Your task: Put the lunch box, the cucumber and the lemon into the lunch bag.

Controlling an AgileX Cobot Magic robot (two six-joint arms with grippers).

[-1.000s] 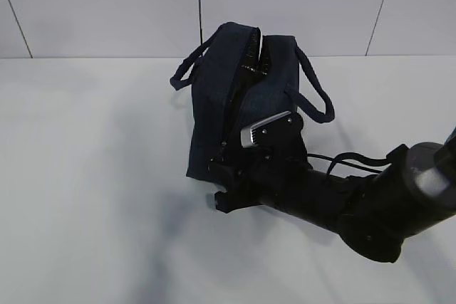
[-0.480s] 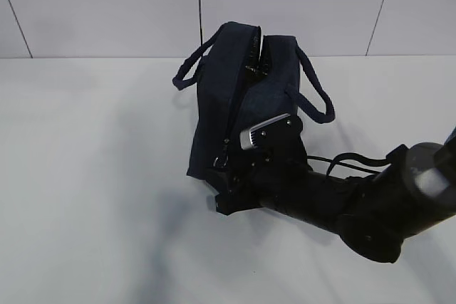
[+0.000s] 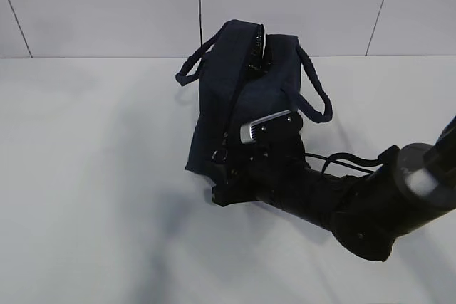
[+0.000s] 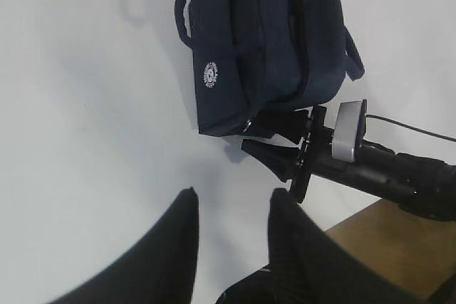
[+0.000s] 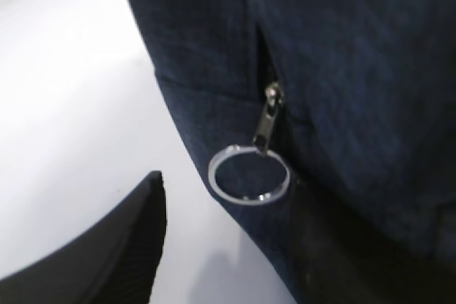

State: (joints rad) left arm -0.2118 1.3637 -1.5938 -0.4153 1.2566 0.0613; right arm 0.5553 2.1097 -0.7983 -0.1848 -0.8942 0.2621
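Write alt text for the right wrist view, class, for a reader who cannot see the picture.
A metal ring pull hangs free from the zipper slider on the dark navy lunch bag, touched by nothing. One black finger of the right gripper shows at lower left, apart from the ring, over the white table.

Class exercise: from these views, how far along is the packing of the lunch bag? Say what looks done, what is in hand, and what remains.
Done: the lunch bag stands unzipped along its top, the ring pull hanging free low on its end.
In hand: nothing. The right gripper sits open beside the ring; the left gripper is empty, clear of the bag.
Left: lunch box, cucumber and lemon are not visible, so whether they are packed cannot be told.
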